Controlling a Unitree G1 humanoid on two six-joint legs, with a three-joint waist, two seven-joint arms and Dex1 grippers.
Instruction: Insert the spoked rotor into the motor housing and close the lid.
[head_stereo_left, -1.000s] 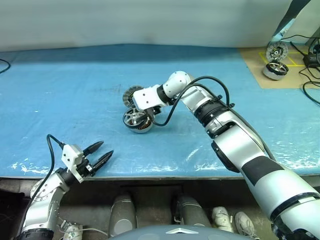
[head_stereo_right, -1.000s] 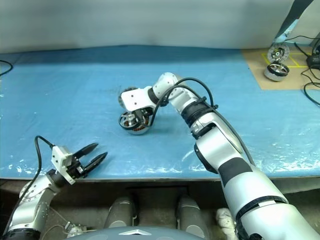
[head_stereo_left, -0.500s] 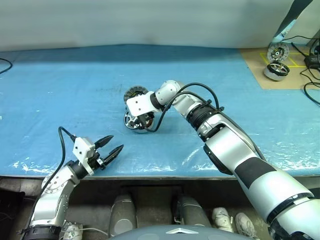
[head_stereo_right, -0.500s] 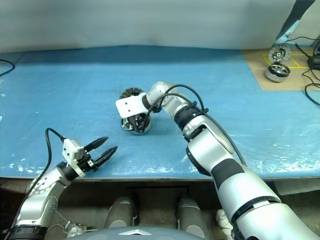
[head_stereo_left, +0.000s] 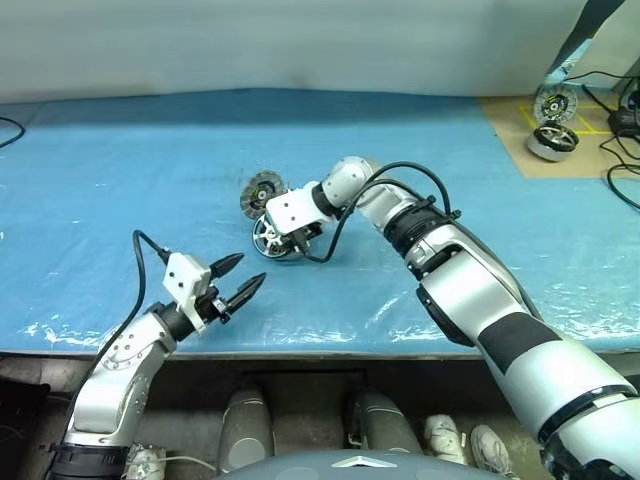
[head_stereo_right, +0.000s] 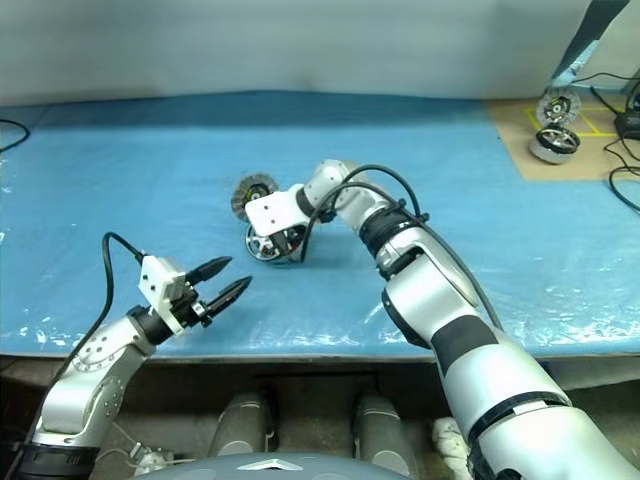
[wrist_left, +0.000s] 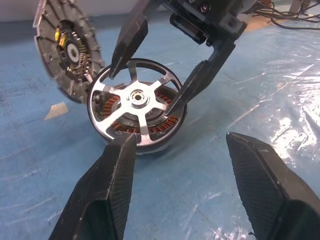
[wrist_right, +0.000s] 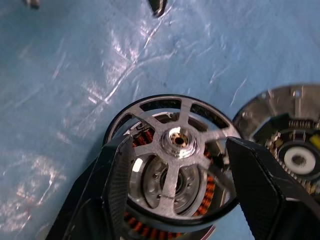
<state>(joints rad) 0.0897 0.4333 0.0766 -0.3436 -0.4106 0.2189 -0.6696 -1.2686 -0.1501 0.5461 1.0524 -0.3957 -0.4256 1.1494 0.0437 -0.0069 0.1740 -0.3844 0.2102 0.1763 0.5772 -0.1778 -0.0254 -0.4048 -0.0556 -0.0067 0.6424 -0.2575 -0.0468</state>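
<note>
The spoked rotor (wrist_left: 137, 100) sits tilted on the blue sheet, inside the motor housing (wrist_left: 152, 142). Copper windings show through its spokes. My right gripper (head_stereo_left: 283, 233) reaches down from the right and is part open at the rotor's rim, one finger on each side. The lid (head_stereo_left: 262, 190) leans just behind them on the left, its segmented face with the dark hub showing. My left gripper (head_stereo_left: 250, 268) hovers open and empty near the table's front edge, pointing at the rotor from a short way off.
The table is covered by a crinkled blue plastic sheet (head_stereo_left: 150, 170). Far back on the right, a brown mat (head_stereo_left: 520, 130) carries two other motor parts (head_stereo_left: 551, 141) and cables. A black cable (head_stereo_left: 8, 130) lies at the left edge.
My left gripper has risen and moved right, closer to the rotor. The right gripper has dipped slightly towards the rotor and housing, and the lid now shows clear of it on the left.
</note>
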